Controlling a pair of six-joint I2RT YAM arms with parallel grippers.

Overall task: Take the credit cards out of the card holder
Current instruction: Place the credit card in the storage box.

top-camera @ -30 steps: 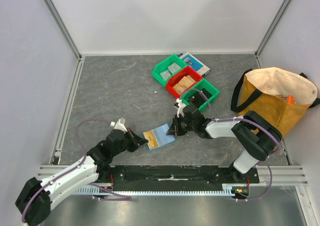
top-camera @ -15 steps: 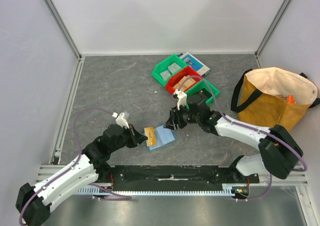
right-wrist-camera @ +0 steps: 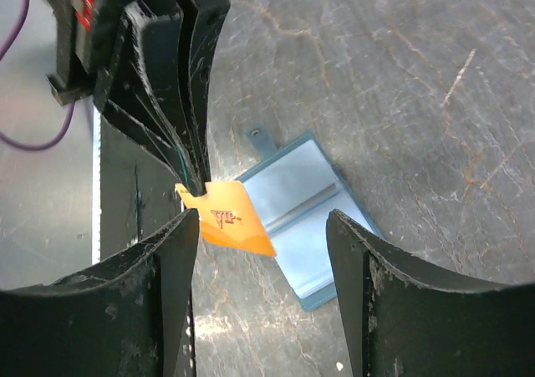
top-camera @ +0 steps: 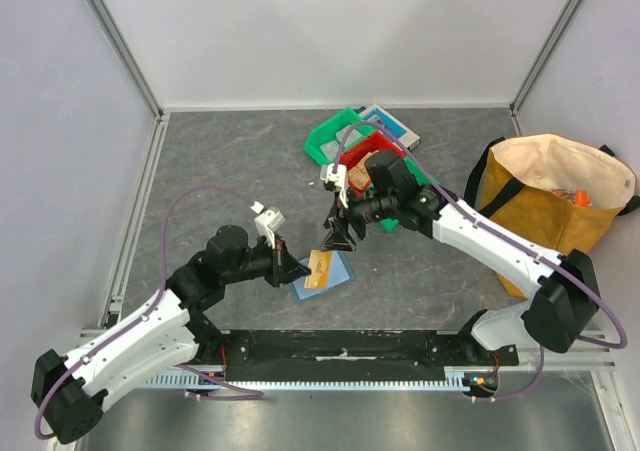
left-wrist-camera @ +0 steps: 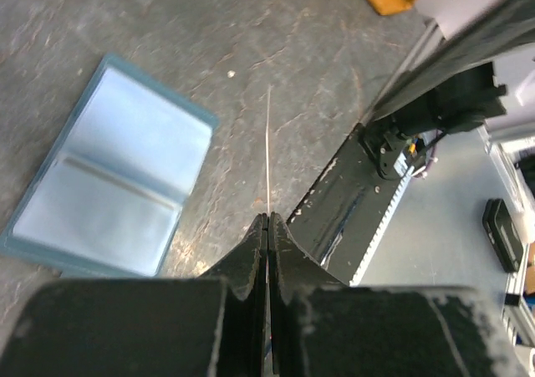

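Over the table's near middle: the card holder point(top-camera: 342, 271) is lying open and flat, pockets facing up, on the grey tabletop point(top-camera: 230, 171).
Left gripper point(top-camera: 302, 268): its fingers are clenching one corner of an orange credit card point(top-camera: 320, 269), holding it clear of the tabletop.
Orange credit card: it is hanging over the card holder's left part.
Right gripper point(top-camera: 335, 237): its fingers are standing spread apart, grasping nothing, just above the card.
Behind the right arm: a green bin point(top-camera: 330, 143) and a red bin point(top-camera: 362, 154) are sitting together.
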